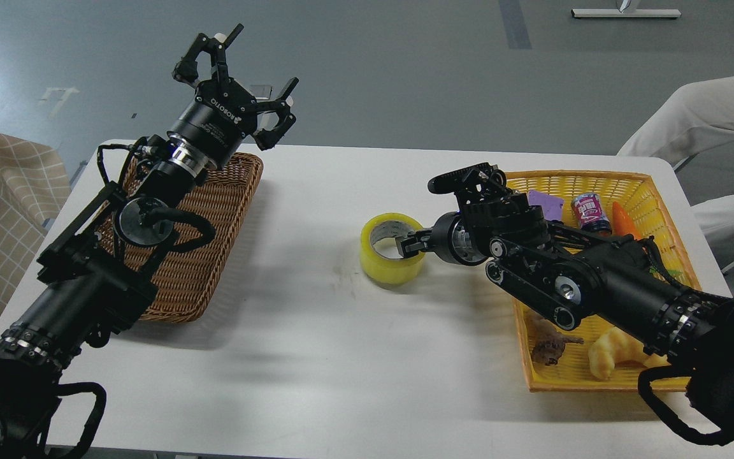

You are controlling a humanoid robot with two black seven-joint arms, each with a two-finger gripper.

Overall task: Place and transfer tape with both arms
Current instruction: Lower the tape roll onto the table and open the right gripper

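Note:
The tape (387, 264), a yellow roll with a pale core, lies flat on the white table (316, 357) at the middle. My right gripper (418, 215) reaches in from the right. Its fingers (407, 245) sit together over the roll's right rim and dip into the core. The jaws look mostly closed, with the tape resting on the table. My left gripper (246, 70) is open and empty, raised above the far end of the brown wicker basket (214, 217).
A yellow basket (603, 185) at the right, under my right arm, holds a purple block (548, 203), a small can (590, 213), a carrot (625, 220), a croissant (615, 354) and a brown item (548, 347). A person in white (711, 127) sits beyond the table's far right corner.

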